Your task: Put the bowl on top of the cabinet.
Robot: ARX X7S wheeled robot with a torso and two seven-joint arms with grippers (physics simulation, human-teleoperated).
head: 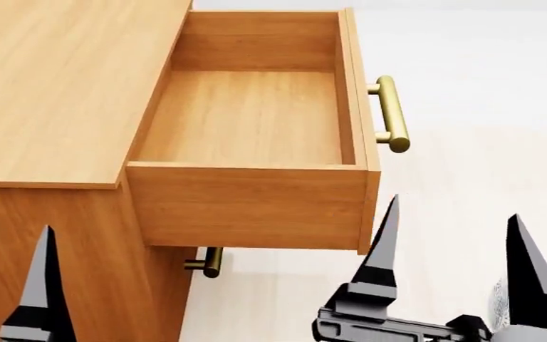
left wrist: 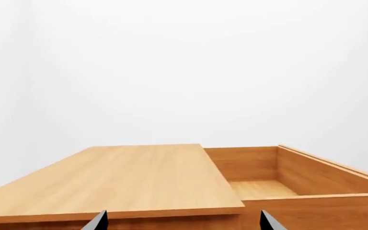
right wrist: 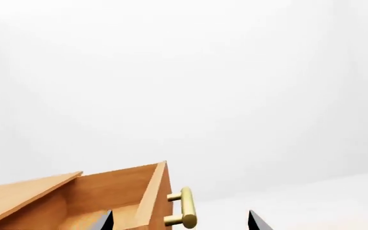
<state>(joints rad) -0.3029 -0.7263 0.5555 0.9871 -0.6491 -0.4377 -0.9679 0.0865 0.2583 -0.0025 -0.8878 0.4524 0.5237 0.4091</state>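
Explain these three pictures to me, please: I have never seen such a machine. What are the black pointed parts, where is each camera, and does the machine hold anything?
This is a simulated robot with two arms. One camera sits on its head and looks down; the other two sit near each gripper. The black spikes are gripper fingers: the right gripper is open and empty. Of the left gripper, both wrist-view tips stand apart with nothing between them. The wooden cabinet has a flat top with nothing on it, and its top drawer is pulled out and empty, with a brass handle. A second handle shows lower down. The bowl is not clearly in view.
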